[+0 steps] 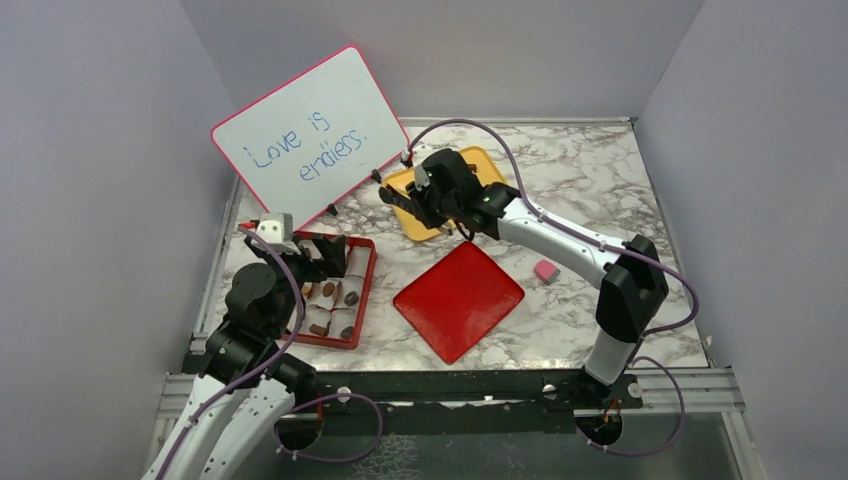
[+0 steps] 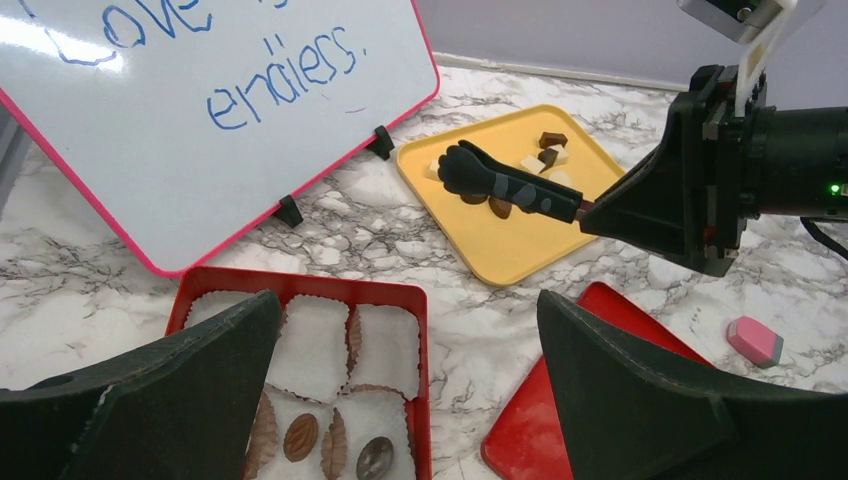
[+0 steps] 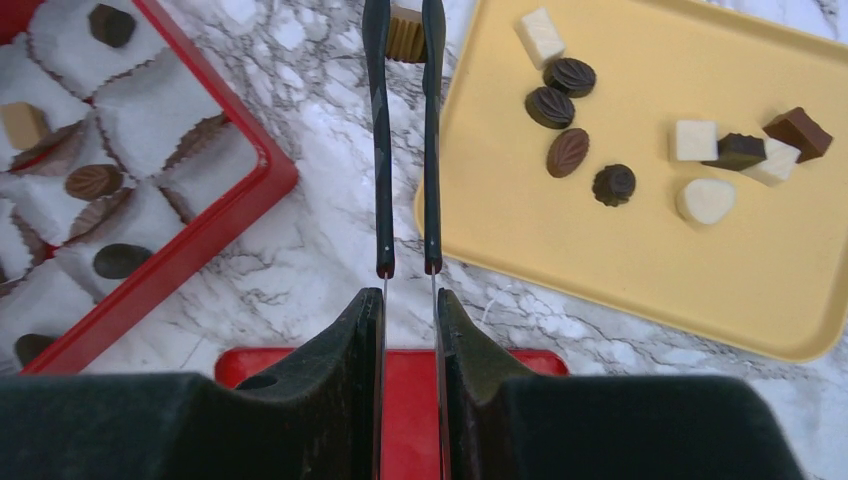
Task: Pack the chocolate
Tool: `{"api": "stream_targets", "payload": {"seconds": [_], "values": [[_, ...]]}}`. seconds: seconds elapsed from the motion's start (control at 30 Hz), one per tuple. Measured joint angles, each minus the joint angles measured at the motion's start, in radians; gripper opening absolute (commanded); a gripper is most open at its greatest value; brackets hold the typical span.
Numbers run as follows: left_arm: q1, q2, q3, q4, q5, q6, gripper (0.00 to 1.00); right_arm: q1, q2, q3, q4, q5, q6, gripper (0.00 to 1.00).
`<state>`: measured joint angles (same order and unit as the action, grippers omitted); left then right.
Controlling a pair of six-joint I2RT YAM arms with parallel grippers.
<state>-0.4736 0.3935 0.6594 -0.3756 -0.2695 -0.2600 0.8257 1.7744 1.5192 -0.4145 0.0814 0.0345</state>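
Note:
Loose chocolate pieces, dark, brown and cream (image 3: 568,151), lie on the yellow tray (image 3: 650,300). My right gripper (image 3: 410,300) is shut on a pair of black tongs (image 3: 377,150), and their tips pinch a tan ribbed chocolate (image 3: 406,38) at the tray's left edge. The red box (image 3: 200,240) has white paper cups, and a few hold chocolates (image 3: 92,181). My left gripper (image 2: 408,305) hangs open above the box (image 2: 300,285), with nothing between its fingers. From there the tongs (image 2: 510,188) show over the tray (image 2: 520,250).
A red lid (image 1: 458,300) lies flat in the middle of the marble table. A small pink cube (image 1: 545,270) sits to its right. A pink-framed whiteboard (image 1: 310,135) stands propped at the back left, behind box and tray.

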Motion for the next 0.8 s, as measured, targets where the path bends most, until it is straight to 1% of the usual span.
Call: {"api": "stream_targets", "payload": {"seconds": [0.2, 0.47, 0.8], "values": [[0.000, -0.053, 0.000, 0.000, -0.042, -0.001, 0.99, 0.050, -0.018, 0.000, 0.002, -0.032, 0.029, 0.24], [0.000, -0.150, 0.000, 0.001, -0.112, -0.005, 0.99, 0.145, -0.012, 0.003, 0.002, -0.047, 0.056, 0.25], [0.000, -0.203, 0.000, 0.008, -0.168, -0.012, 0.99, 0.243, 0.120, 0.096, -0.003, -0.047, 0.065, 0.25]]}}
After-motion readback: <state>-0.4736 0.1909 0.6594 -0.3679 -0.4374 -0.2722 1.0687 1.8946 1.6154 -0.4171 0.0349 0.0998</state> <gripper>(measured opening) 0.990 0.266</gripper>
